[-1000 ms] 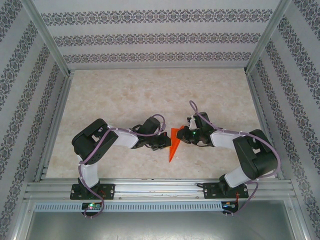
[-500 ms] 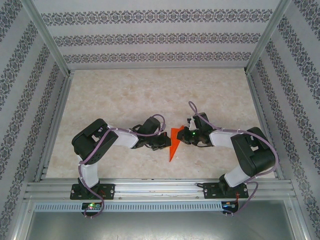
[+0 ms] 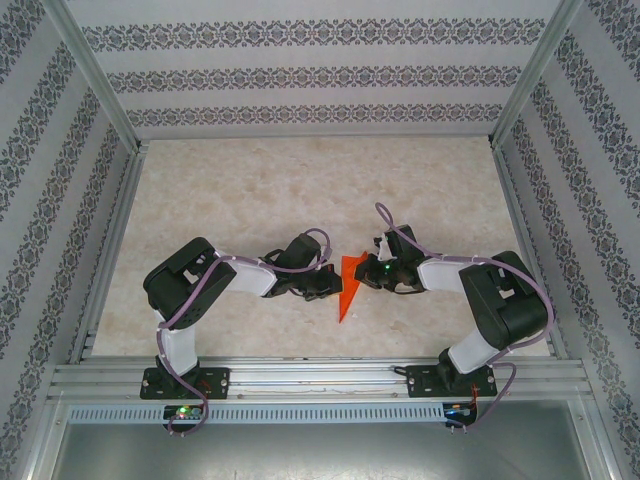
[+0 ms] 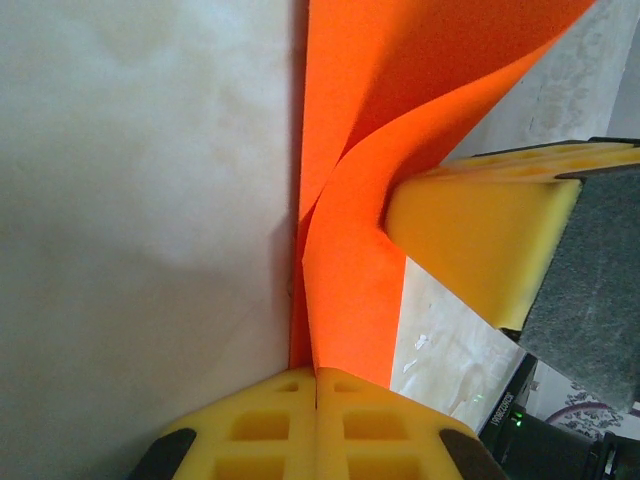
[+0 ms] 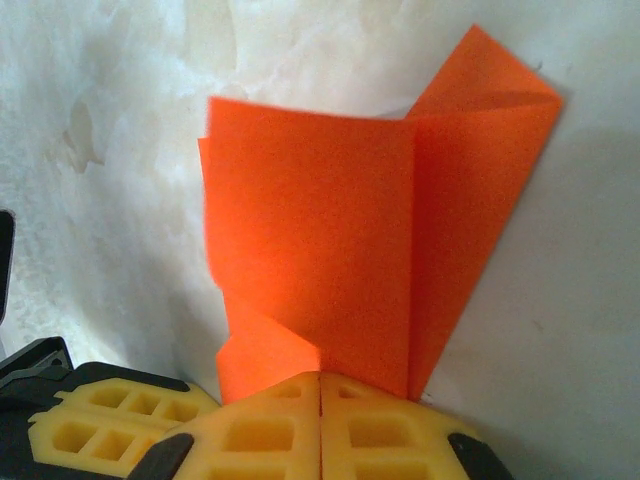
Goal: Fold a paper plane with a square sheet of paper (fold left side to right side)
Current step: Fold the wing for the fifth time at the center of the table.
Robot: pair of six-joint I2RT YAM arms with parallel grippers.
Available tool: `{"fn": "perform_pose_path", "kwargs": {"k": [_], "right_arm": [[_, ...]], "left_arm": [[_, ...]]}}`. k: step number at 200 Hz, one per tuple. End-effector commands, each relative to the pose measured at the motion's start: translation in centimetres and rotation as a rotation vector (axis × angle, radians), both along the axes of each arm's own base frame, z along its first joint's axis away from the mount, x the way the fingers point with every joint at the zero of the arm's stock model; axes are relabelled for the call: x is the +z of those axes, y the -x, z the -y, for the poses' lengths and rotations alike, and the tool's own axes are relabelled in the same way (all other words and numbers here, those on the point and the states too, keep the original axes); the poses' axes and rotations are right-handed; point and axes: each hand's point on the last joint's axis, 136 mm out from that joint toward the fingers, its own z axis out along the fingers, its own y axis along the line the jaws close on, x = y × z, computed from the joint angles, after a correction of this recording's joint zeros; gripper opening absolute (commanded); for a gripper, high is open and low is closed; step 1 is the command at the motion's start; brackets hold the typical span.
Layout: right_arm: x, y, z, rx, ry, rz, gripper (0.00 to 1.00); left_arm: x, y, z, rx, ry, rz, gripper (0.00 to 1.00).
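Observation:
The square sheet of paper [image 3: 347, 284] is bright orange and folded into a narrow pointed shape, its tip toward the near edge. It lies on the table between both grippers. My left gripper [image 3: 330, 286] is shut on its left side. In the left wrist view the paper [image 4: 350, 290] rises out of the seam of the closed yellow fingers [image 4: 265, 425], and the left gripper [image 4: 316, 374] pinches it. My right gripper [image 3: 366, 276] is shut on the right side. In the right wrist view the folded layers [image 5: 330, 250] fan up from the closed right gripper [image 5: 320, 378].
The marble-patterned table [image 3: 300, 190] is walled by patterned panels and a metal frame [image 3: 320, 378] along the near edge. In the left wrist view the right gripper's yellow finger [image 4: 480, 240] presses the paper's curved flap. The left gripper's pads [image 5: 90, 425] show at the right wrist view's lower left.
The right gripper has closed the last bit onto the paper, and its arm has shifted slightly. The left arm and the paper have hardly moved.

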Motion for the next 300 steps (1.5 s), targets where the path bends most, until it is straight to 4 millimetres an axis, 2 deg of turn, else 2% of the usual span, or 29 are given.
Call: {"fn": "perform_pose_path", "kwargs": {"k": [1, 44, 92, 119, 155, 202, 240, 265, 300], "right_arm": [[-2.9, 2.8, 1.6, 0.005, 0.106, -0.123, 0.04], [-4.0, 3.9, 2.5, 0.014, 0.153, -0.162, 0.0], [-4.5, 4.1, 2.6, 0.021, 0.166, -0.176, 0.0], [-4.5, 4.1, 2.5, 0.025, 0.166, -0.174, 0.0], [-4.5, 4.1, 2.4, 0.029, 0.169, -0.174, 0.0], [-4.6, 4.2, 2.3, 0.031, 0.172, -0.18, 0.0], [-4.8, 4.3, 2.2, 0.037, 0.175, -0.187, 0.0], [-5.0, 4.3, 2.2, 0.04, 0.18, -0.192, 0.0], [-5.0, 4.4, 2.2, 0.045, 0.182, -0.193, 0.0]], "left_arm": [[-5.1, 1.6, -2.0, 0.035, -0.171, -0.044, 0.01], [-1.6, 0.7, -1.5, 0.039, -0.128, 0.025, 0.13], [3.5, -0.1, -3.4, 0.067, -0.136, 0.125, 0.23], [6.1, 0.2, -3.8, 0.05, -0.129, 0.16, 0.19], [8.2, 1.3, -1.9, -0.022, -0.029, 0.123, 0.07], [7.8, 2.8, 1.3, -0.113, 0.046, 0.053, 0.02], [6.9, 3.5, 2.8, -0.149, 0.076, 0.015, 0.01], [6.1, 3.9, 3.0, -0.162, 0.062, -0.002, 0.01], [3.9, 4.1, 2.1, -0.144, 0.008, -0.02, 0.01]]}}
